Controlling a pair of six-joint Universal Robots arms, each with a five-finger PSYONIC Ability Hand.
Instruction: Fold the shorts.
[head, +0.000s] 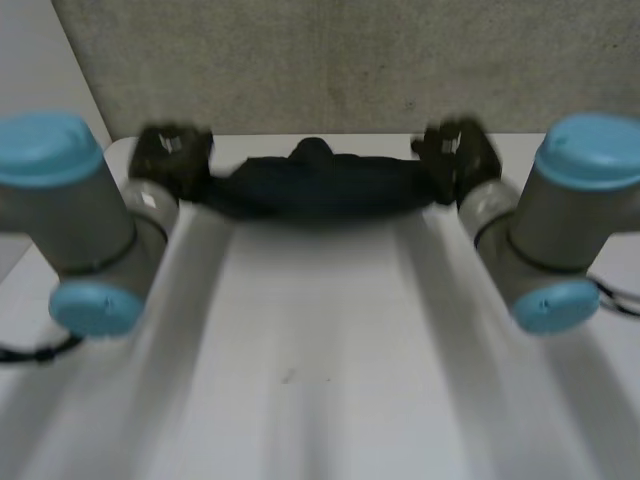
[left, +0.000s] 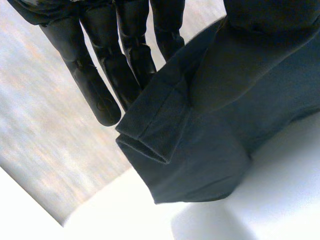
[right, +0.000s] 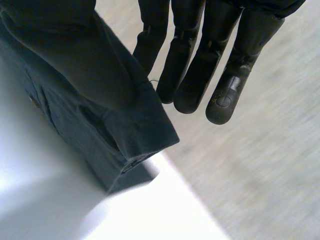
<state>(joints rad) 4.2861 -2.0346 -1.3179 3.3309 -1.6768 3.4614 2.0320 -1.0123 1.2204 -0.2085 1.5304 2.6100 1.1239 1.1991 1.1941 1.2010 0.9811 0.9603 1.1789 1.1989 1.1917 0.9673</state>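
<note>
You see the dark shorts (head: 320, 188) stretched in a bunched band between the two hands, at the far side of the white table (head: 320, 350), in front of a grey panel (head: 330, 60). A small hump of cloth stands up at the middle of the band. Your left hand (head: 170, 160) has one end of the shorts. In its wrist view its fingers (left: 102, 75) are straight and close together, and the cloth runs up beside them toward the palm, pinched there, with a folded hem hanging just beside the fingertips. Your right hand (head: 458, 158) has the other end. Its fingers (right: 220, 70) are straight too, with the cloth pinched at their side and a hemmed corner hanging down toward the table. The thumbs are in front of the cloth.
</note>
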